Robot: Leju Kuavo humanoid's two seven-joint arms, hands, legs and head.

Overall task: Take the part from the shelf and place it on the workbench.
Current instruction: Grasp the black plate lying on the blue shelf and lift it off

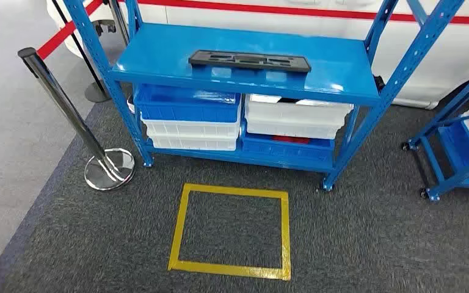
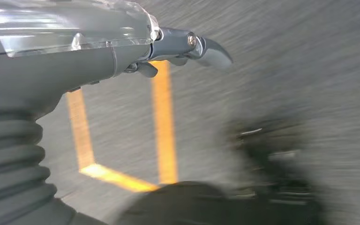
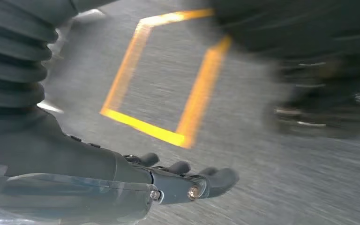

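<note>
1. The left hand (image 2: 187, 47) hangs low over the carpet beside the yellow floor square (image 1: 232, 231), fingers loosely apart, holding nothing.
2. The part (image 1: 250, 61), a flat black piece, lies on the shelf (image 1: 159, 58) top ahead and well above both hands, long axis running left to right, about equally far from each.
3. The right hand (image 3: 187, 180) also hangs empty, fingers apart.

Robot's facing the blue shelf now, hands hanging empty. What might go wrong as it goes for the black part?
1. The flat black plastic part lies near the front edge of the blue metal shelf; a clumsy reach might nudge it off.
2. The chrome barrier post stands close on the left, so the left hand may clip it when raised.
3. Both wrist views are blurred, so guidance from the right hand is poor.
</note>
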